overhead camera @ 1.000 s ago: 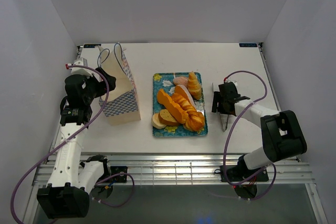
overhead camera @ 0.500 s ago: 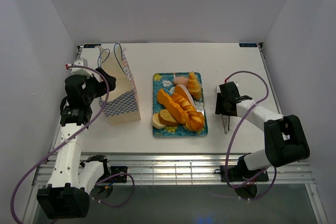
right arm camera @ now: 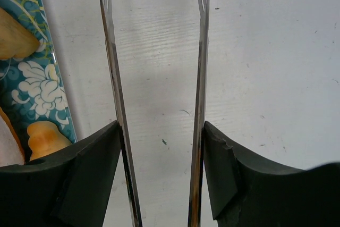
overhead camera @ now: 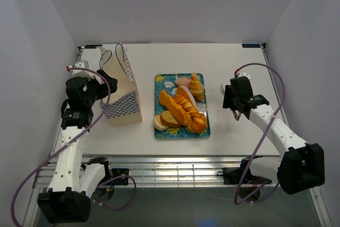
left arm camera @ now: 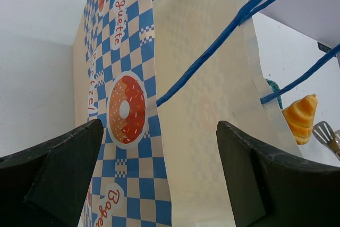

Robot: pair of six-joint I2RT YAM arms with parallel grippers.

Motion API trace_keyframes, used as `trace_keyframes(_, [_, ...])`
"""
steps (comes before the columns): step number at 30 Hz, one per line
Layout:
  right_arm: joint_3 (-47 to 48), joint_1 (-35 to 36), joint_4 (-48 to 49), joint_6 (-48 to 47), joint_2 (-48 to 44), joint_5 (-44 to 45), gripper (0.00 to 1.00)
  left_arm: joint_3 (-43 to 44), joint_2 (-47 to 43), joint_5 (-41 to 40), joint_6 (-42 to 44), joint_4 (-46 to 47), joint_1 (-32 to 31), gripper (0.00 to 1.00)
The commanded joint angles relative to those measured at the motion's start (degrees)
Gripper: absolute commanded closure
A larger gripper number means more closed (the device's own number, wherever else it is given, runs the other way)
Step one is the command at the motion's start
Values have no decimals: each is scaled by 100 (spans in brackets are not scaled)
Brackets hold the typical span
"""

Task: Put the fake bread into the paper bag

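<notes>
Right end effector [right arm camera: 159, 144] clamps metal tongs [right arm camera: 200, 78] beside teal floral tray [right arm camera: 32, 83]. Left end effector [left arm camera: 159, 150] spread wide, facing paper bag [left arm camera: 202, 126].

The only lettering that can be read is on the paper bag [left arm camera: 133, 51], on its blue-and-white checked side straight ahead of the left claw [left arm camera: 159, 126]. "Baguette" runs in red script furthest from the claw, beside a printed doughnut. Closer in, a half-hidden word ends in "zel", and nearest the claw a cut-off word begins "Bog" or "Bag".
</notes>
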Motion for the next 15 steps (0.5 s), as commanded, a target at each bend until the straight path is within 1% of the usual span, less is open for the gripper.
trace_keyframes(1, [435, 21, -414, -153, -355, 96, 34, -59, -137, 56, 22, 39, 20, 2])
trace_keyframes(5, [804, 30, -661, -267, -777, -150, 36, -58, -154, 56, 13, 39, 20, 2])
trace_keyframes(10, [1269, 57, -828, -556, -1050, -922, 40, -76, -172, 30, 13, 48, 20, 2])
trace_keyframes(12, [1393, 92, -916, -610, -1059, -1291, 39, -76, -172, 3, 13, 39, 20, 2])
trace_keyframes(15, [1578, 205, -943, -698, -972, -1529, 37, -85, -181, -5, 13, 39, 20, 2])
